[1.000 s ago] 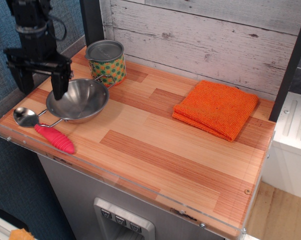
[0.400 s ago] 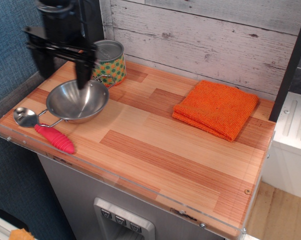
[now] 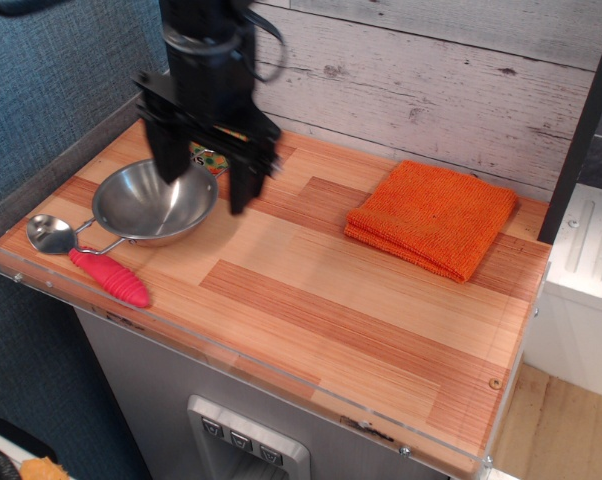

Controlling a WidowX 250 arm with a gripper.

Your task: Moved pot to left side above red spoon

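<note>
The shiny steel pot [image 3: 149, 205] sits on the wooden counter at the left, empty, its near wire handle resting by the spoon. The red spoon [image 3: 91, 263] lies just in front of it, silver bowl to the left, red ridged handle pointing right. My gripper [image 3: 203, 185] hangs above the pot's right rim, open and empty, with one finger [image 3: 168, 160] over the pot's back rim and the other finger [image 3: 240, 185] outside its right side. It holds nothing.
A can with a green-orange dotted label [image 3: 209, 158] stands behind the pot, mostly hidden by my gripper. A folded orange cloth [image 3: 431, 217] lies at the back right. A clear plastic lip [image 3: 231, 350] edges the counter's front. A plank wall stands behind.
My open gripper has moved right and forward, from the left of the pot, past the can, to above the pot's right rim. The pot and spoon have not moved.
</note>
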